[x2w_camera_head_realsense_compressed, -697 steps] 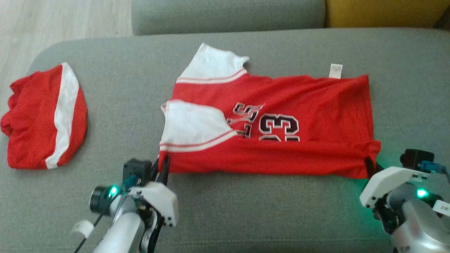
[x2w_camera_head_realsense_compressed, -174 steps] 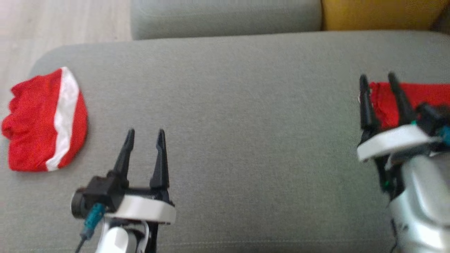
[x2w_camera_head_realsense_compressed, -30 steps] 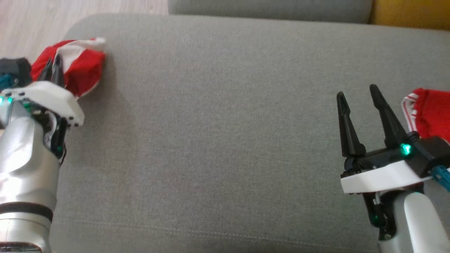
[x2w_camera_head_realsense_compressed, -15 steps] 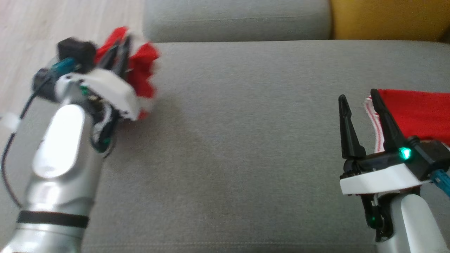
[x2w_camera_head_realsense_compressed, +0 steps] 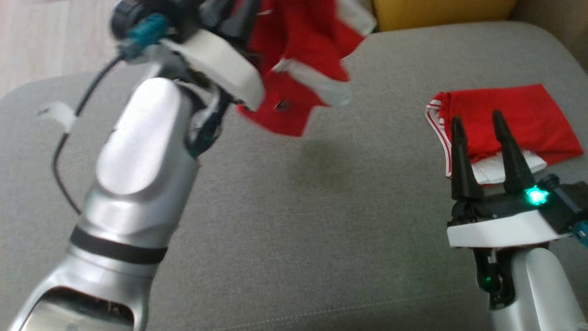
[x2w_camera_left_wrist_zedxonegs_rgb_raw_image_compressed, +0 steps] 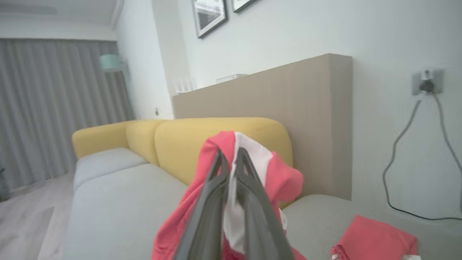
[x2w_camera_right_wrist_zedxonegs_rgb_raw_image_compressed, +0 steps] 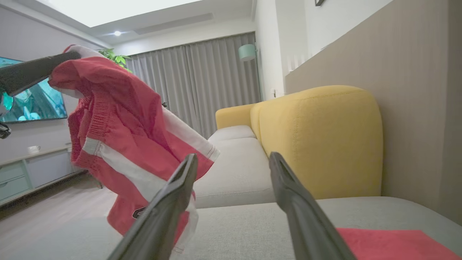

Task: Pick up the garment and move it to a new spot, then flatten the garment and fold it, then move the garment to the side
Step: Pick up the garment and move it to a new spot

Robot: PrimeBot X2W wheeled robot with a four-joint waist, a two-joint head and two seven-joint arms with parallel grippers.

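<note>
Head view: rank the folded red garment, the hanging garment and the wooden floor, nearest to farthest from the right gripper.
1. Folded red garment, just beyond the right gripper.
2. Hanging garment, upper left.
3. Wooden floor, far left.

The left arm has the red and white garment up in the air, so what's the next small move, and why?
Probably lower the left gripper toward the bare gray cushion in the middle. It is shut on the garment, which hangs bunched above the seat, clear of the folded red jersey by the open right gripper, so it needs setting down before flattening.
</note>
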